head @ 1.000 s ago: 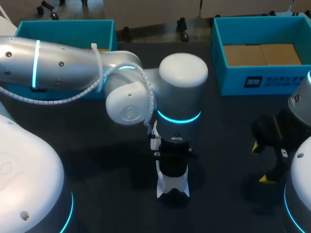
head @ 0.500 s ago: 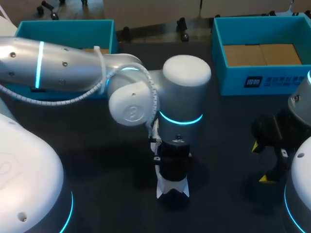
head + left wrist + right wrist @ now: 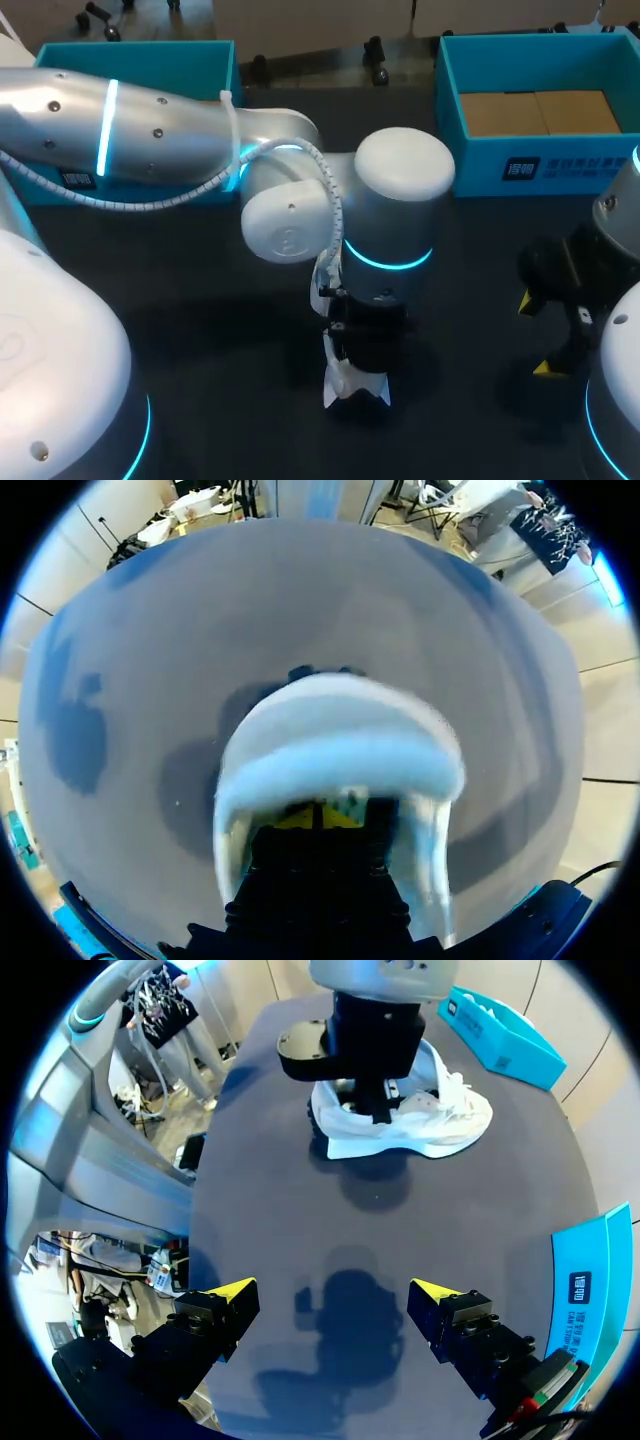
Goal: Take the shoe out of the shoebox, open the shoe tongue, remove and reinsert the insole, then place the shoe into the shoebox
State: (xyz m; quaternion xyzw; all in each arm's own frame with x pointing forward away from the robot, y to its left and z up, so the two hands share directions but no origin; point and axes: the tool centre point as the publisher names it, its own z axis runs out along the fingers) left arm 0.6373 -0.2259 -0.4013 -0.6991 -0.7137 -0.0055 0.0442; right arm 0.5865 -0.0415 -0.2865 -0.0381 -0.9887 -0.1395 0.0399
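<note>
Now one white sneaker (image 3: 440,1125) sits sole-down on the dark table (image 3: 300,1220), its opening right under the left gripper (image 3: 318,818); whether that gripper holds it, I cannot tell. The right gripper (image 3: 333,1295) hangs spread and empty, well apart from the sneaker. Two teal shoeboxes: one (image 3: 480,170) near the right gripper, the other (image 3: 130,55) far beyond the left.

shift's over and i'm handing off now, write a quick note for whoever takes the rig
Left gripper: down in the white shoe; shut.
Right gripper: open, empty, over bare table.
Shoe: out of the box, mid-table; teal shoeboxes at both far corners.
Done: shoe out.
Left: insole state not visible; finish it, then box the shoe.
</note>
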